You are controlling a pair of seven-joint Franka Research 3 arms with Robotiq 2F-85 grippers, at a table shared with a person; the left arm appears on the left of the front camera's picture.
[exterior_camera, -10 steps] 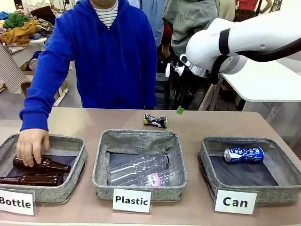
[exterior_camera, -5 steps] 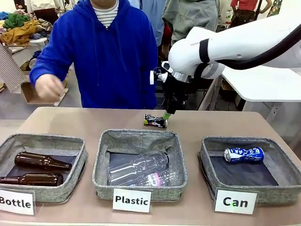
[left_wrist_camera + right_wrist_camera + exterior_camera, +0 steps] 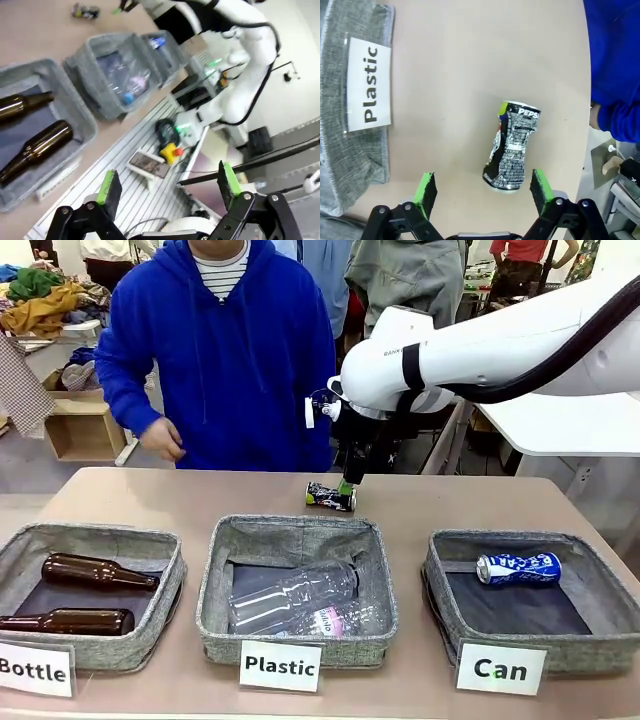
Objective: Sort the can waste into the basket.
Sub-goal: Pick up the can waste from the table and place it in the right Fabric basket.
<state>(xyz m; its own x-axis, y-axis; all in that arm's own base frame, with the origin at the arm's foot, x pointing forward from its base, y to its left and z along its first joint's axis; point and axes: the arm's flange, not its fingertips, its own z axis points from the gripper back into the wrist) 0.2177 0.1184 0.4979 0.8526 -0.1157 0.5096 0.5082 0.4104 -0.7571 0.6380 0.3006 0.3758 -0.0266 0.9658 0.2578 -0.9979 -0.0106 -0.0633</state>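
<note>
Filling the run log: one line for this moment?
right gripper: open, above black can on table | blue can: in Can basket | left gripper: open, empty

Bare table (image 3: 470, 90) surrounds the black can (image 3: 512, 147); Plastic bin (image 3: 350, 100) nearby.

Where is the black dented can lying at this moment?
In the front view the black can lies on the table just beyond the Plastic basket, under the right gripper; in the right wrist view it lies between the open fingers.
</note>
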